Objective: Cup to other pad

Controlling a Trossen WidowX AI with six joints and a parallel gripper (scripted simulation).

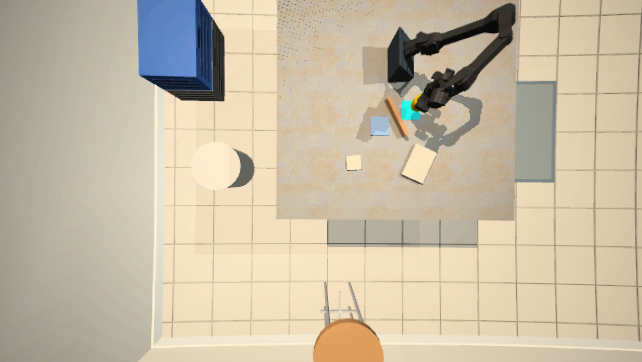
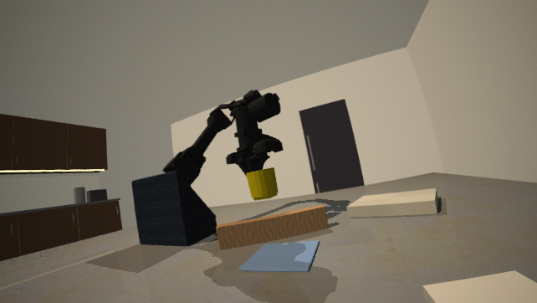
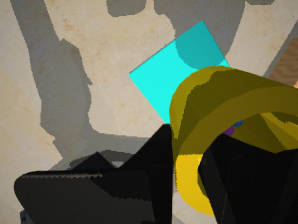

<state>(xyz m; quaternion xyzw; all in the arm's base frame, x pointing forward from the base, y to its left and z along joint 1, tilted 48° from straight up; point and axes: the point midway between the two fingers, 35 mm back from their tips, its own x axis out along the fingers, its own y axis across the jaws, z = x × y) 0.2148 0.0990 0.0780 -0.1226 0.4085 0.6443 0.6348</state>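
Note:
The yellow cup [image 1: 415, 103] [image 2: 263, 184] [image 3: 200, 92] hangs in the air, tilted slightly in the exterior view. My gripper [image 3: 178, 129] is shut on the cup's wall, one finger inside and one outside. A purple marble [image 3: 229, 131] and a blue marble [image 3: 238, 123] show inside the cup; a finger hides the rest of its inside. The cyan pad [image 1: 407, 113] [image 3: 162, 75] lies on the table, partly under the cup in the overhead view. The pale blue pad [image 1: 379, 126] [image 2: 278, 257] lies bare on the other side of the wooden bar.
The wooden bar [image 1: 396, 116] [image 2: 272, 227] [image 3: 286, 67] stands between the two pads, lower than the cup. A cream box [image 1: 419, 164] [image 2: 393, 203] and a small cream block [image 1: 353, 162] [image 2: 493, 288] lie farther off. The dark arm base [image 1: 400, 60] [image 2: 161, 213] is near the bar's end.

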